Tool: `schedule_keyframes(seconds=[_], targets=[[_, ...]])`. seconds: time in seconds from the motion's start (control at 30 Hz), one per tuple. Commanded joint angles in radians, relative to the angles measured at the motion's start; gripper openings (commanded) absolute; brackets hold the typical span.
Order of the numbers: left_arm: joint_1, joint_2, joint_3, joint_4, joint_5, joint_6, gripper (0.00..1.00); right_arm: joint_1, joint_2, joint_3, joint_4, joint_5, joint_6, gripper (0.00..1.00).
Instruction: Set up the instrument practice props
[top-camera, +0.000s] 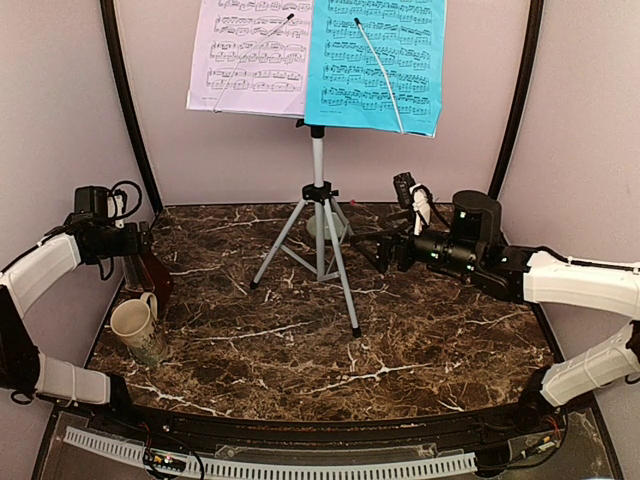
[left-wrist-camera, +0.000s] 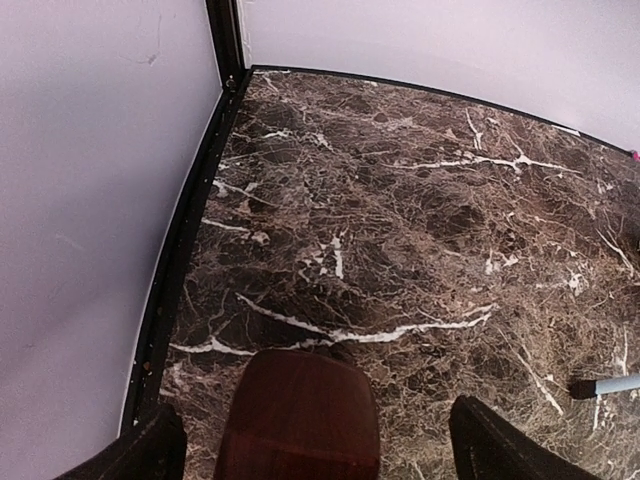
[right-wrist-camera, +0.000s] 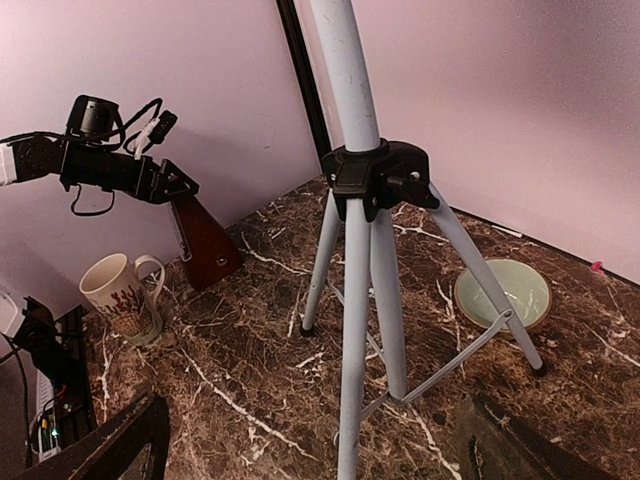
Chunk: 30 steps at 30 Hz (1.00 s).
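Straddling the metronome (left-wrist-camera: 300, 418) with left jaws spread wide, gaps either side, at the left edge of the counter (left-wrist-camera: 420, 220) near the mug (top-camera: 135, 328). Facing the music stand (right-wrist-camera: 375, 180) with right jaws spread too, not touching.

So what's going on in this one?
Two arms are setting up music practice props. The music stand is up in the middle of the table, with the lilac sheet and blue sheet on its tray. The left gripper is open and straddles the top of the metronome, which sits by the left wall beside the mug. The right gripper, also open, faces the stand's legs and holds nothing. A green bowl sits behind the stand.
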Motion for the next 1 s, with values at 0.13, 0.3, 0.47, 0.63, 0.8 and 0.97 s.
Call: schedule_keyframes(seconds=[0.13, 0.3, 0.47, 0.63, 0.8, 0.97], targets=[[0.005, 0.019, -0.029, -0.018, 0.081, 0.084, 0.88, -0.009, 0.016, 0.035, 0.07, -0.044, 0.018, 1.0], [0.005, 0.056, -0.023, -0.034, 0.102, 0.089, 0.84, -0.013, 0.018, 0.033, 0.071, -0.051, 0.019, 1.0], [0.005, 0.073, -0.02, -0.029, 0.142, 0.079, 0.75, -0.018, 0.016, 0.026, 0.078, -0.05, 0.022, 1.0], [-0.018, 0.073, -0.013, -0.012, 0.23, 0.051, 0.47, -0.021, 0.016, 0.018, 0.087, -0.048, 0.025, 1.0], [-0.117, 0.037, 0.0, 0.021, 0.201, 0.04, 0.36, -0.024, 0.016, 0.021, 0.085, -0.05, 0.028, 1.0], [-0.221, -0.025, 0.0, 0.049, 0.204, -0.018, 0.28, -0.024, 0.009, 0.02, 0.084, -0.045, 0.03, 1.0]])
